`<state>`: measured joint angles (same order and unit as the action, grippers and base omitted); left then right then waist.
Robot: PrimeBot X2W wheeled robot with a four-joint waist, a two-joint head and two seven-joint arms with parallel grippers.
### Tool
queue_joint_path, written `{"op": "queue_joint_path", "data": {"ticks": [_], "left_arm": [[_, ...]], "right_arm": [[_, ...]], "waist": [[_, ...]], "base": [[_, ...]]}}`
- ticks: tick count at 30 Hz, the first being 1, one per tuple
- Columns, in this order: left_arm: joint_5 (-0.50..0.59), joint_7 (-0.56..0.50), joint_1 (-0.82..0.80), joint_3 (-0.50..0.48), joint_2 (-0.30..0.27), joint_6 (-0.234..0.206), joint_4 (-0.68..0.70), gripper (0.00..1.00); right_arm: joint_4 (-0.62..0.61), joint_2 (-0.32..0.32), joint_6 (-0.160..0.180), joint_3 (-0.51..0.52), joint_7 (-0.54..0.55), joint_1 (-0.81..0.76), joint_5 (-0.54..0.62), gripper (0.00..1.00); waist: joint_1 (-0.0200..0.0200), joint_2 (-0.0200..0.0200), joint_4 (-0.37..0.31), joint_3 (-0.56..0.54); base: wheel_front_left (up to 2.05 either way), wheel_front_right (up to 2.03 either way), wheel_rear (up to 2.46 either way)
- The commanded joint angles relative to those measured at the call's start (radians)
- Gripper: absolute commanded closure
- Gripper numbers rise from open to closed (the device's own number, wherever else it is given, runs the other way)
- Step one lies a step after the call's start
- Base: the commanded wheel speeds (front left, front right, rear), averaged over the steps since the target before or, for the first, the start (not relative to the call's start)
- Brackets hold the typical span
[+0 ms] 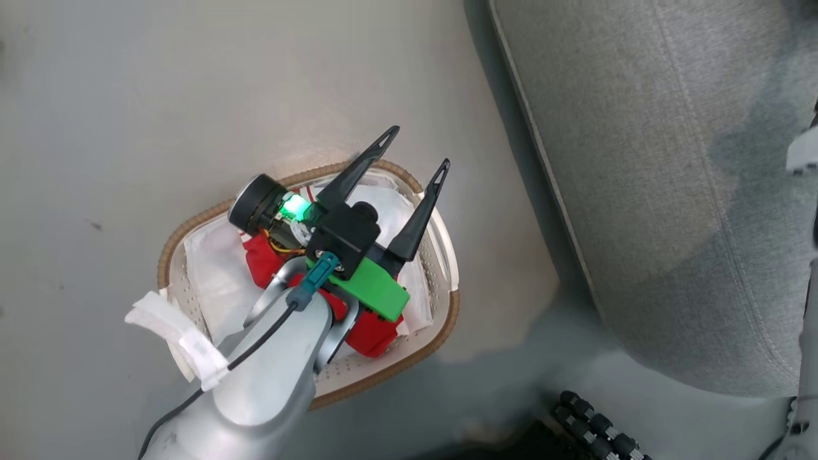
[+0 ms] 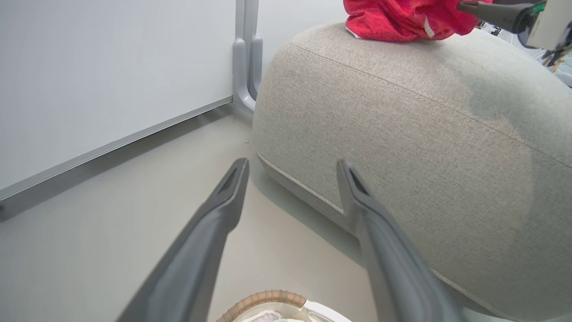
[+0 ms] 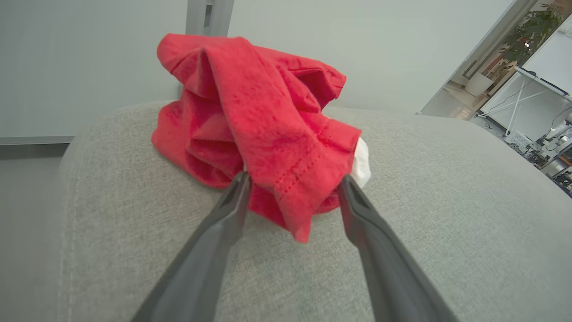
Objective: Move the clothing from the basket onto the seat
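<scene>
**Seat** (image 1: pixel 671 160): large grey woven-fabric cushion with rounded edges and a stitched seam along its lower border.

**Red garment** (image 3: pixel 259 129): lies on top of the seat, near its rounded end. It is crumpled into an upright heap. A stitched hem hangs at the front, and a white patch shows at one side.

**Remaining red clothing** (image 1: pixel 374 332): lies bunched inside the basket (image 1: pixel 442 259), partly hidden.

**Basket:** oval, with a white perforated wall, brown woven rim and white fabric inside. It stands upright beside the seat, near its rounded corner, not touching it.
</scene>
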<state>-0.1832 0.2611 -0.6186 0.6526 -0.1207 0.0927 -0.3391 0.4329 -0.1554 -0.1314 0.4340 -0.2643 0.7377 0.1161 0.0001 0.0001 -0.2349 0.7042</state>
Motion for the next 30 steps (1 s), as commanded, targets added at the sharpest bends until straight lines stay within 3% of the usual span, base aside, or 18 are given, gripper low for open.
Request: {"op": "queue_joint_path", "data": {"ticks": [1,7,17,23,30], "left_arm": [[-0.011,0.005,0.015,-0.012,0.0,-0.006,0.006,0.0],[-0.037,0.005,0.075,-0.06,0.011,-0.009,0.03,0.0],[-0.083,0.004,0.233,-0.174,0.053,0.002,0.053,0.0],[-0.088,0.003,0.374,-0.307,0.065,-0.01,0.073,0.0],[-0.082,0.003,0.497,-0.449,0.069,-0.025,0.105,0.0]], "right_arm": [[-0.016,0.006,0.001,-0.008,0.0,-0.04,0.008,0.0],[-0.063,0.026,0.001,-0.034,0.0,-0.153,0.0,0.0],[-0.058,-0.007,0.001,-0.115,0.0,-0.239,-0.006,0.0],[-0.028,0.036,0.001,-0.208,0.0,-0.275,-0.028,0.0],[-0.033,0.087,0.001,-0.315,0.0,-0.339,-0.067,0.0]], "waist": [[-0.0001,-0.0001,0.005,-0.049],[-0.0001,-0.0001,0.035,-0.156],[-0.0001,-0.0001,0.129,-0.389],[-0.0001,-0.0001,0.199,-0.534],[-0.0001,-0.0001,0.251,-0.619]], "base": [[0.0,0.0,0.0],[0.0,0.0,0.0],[0.0,0.0,0.0],[0.0,0.0,0.0],[0.0,0.0,0.0]]}}
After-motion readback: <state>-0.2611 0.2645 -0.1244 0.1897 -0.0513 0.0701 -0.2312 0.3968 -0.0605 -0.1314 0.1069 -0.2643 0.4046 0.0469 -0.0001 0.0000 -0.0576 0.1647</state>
